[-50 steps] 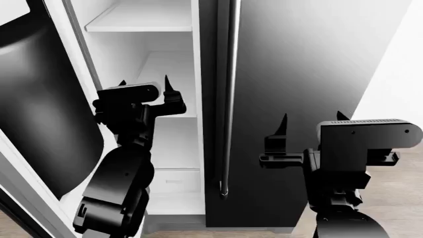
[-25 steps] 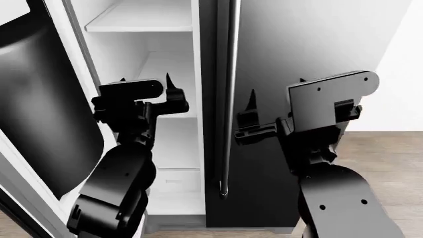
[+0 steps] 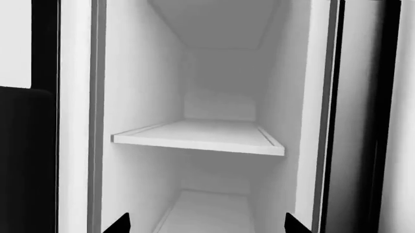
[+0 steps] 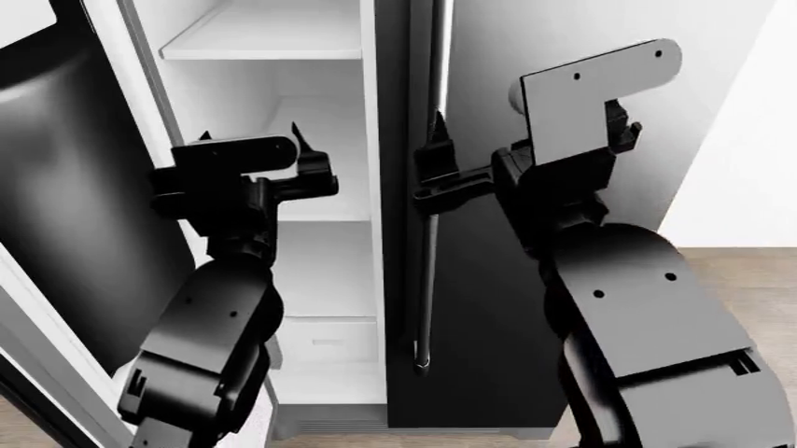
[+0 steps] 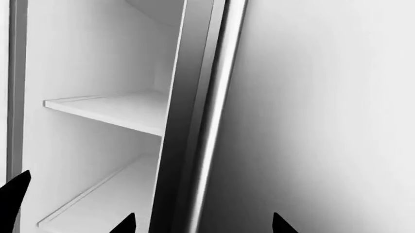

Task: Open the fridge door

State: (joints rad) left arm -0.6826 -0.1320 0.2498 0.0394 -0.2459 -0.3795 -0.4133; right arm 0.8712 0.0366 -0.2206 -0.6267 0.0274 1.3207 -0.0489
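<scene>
The fridge [image 4: 561, 56] is dark and glossy. Its left door [image 4: 75, 215] is swung wide open to the left, baring the white inside and its shelf [image 3: 201, 138]. The right door is shut, and its long bar handle [image 4: 427, 280] runs down its left edge. My left gripper [image 4: 314, 166] is open in front of the white compartment, holding nothing [image 3: 206, 224]. My right gripper [image 4: 431, 168] is open at the right door's handle [image 5: 217, 121], which lies between its fingertips [image 5: 126, 225] without visible contact.
A white drawer [image 4: 327, 341] sits low inside the fridge. To the right of the fridge are a white wall [image 4: 748, 159] and wooden floor [image 4: 734, 289]. The open door's edge [image 4: 37, 355] stands close beside my left arm.
My right arm has risen and swung left, bringing its gripper from the right door's face to the bar handle. The left gripper has shifted slightly up and left.
</scene>
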